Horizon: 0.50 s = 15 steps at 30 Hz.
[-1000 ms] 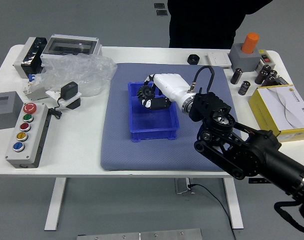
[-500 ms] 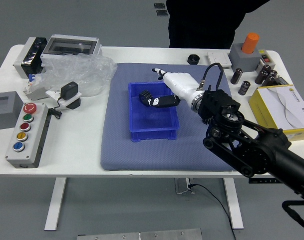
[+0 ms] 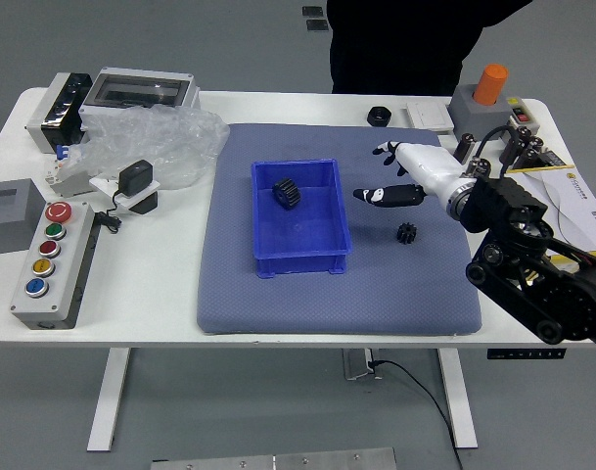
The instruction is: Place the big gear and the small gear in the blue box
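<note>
Box [image 3: 302, 263] holds big gear [image 3: 287, 194] | small gear [image 3: 406, 233] well outside rim [image 3: 343, 211] | right hand [image 3: 432, 171] open

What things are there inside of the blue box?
The big gear lies inside the blue box, toward its far left. The floor beneath it is hidden. The small gear is outside, on the mat.

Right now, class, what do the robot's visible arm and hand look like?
The right arm is black, with rounded joint housings and a black cable arching over it. The right hand has a smooth white shell, black fingers and a silvery ring at the wrist.
</note>
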Each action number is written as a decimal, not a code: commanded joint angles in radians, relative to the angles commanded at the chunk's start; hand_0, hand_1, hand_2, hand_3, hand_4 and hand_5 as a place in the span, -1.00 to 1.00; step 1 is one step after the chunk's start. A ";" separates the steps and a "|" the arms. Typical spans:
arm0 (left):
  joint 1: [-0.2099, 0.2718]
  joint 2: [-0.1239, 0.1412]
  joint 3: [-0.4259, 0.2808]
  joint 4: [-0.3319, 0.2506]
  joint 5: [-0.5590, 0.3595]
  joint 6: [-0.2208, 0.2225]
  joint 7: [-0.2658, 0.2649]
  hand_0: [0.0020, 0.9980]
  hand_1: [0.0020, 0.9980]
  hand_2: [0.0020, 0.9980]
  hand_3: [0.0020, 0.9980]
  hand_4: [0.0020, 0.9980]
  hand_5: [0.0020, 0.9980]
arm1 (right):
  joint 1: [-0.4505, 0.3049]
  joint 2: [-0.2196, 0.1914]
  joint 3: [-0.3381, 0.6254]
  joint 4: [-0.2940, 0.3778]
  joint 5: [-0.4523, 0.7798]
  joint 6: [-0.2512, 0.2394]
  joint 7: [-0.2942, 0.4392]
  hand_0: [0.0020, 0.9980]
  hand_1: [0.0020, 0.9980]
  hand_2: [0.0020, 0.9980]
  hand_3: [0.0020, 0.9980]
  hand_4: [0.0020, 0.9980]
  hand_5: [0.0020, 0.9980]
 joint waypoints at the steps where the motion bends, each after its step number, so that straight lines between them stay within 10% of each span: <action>1: 0.000 0.000 0.000 0.000 0.000 0.000 0.000 0.68 0.61 0.62 0.69 0.33 -0.48 | -0.006 -0.009 -0.007 -0.005 0.004 0.001 0.002 0.26 0.14 0.36 0.40 0.53 0.08; 15: -0.002 -0.001 -0.001 0.000 -0.001 0.000 -0.001 0.68 0.61 0.62 0.69 0.33 -0.49 | -0.036 -0.051 -0.084 -0.052 -0.002 0.014 0.009 0.22 0.10 0.32 0.33 0.52 0.09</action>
